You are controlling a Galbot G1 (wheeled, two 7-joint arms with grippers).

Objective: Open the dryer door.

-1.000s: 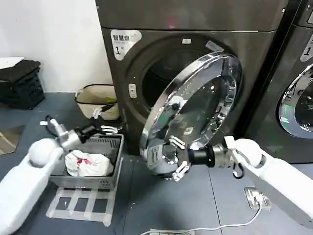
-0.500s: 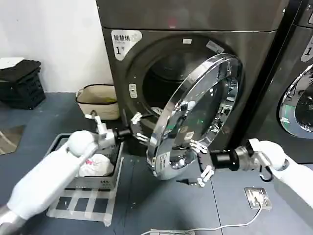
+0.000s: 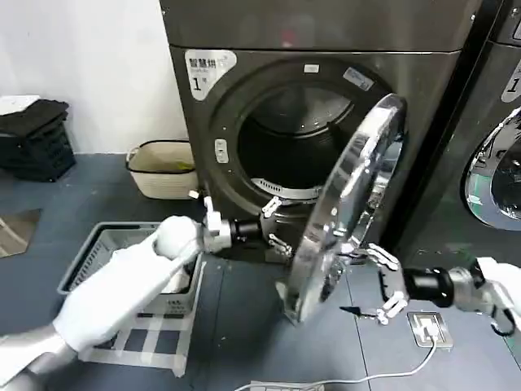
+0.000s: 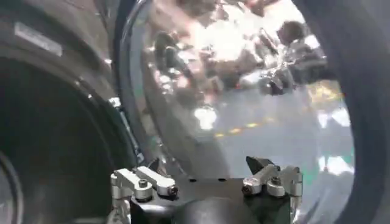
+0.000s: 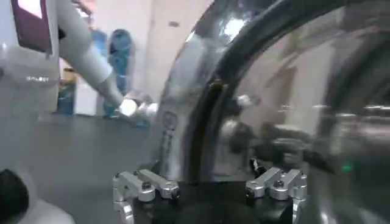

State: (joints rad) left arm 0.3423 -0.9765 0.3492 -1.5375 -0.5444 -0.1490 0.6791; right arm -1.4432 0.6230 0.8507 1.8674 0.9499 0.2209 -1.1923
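Observation:
The dryer door [image 3: 350, 204], a chrome ring around dark glass, stands swung out nearly edge-on from the dark drum opening [image 3: 289, 138]. My left gripper [image 3: 279, 226] is open in the gap between the drum opening and the door's inner side, holding nothing. In the left wrist view the left gripper [image 4: 207, 173] faces the door's shiny inner side [image 4: 244, 91]. My right gripper [image 3: 366, 282] is open by the door's outer face, low down, and holds nothing. In the right wrist view the right gripper [image 5: 210, 179] sits close to the chrome ring [image 5: 183, 109].
A grey laundry basket [image 3: 85, 257] sits on the floor under my left arm. A beige basket [image 3: 159, 167] stands by the wall, with black crates [image 3: 32, 138] at far left. A second machine [image 3: 496, 171] stands on the right. A socket and cable [image 3: 427, 327] lie on the floor.
The door has swung farther open to the right, now nearly edge-on. My left arm moved from the laundry basket to the drum opening. My right gripper drew back to the right.

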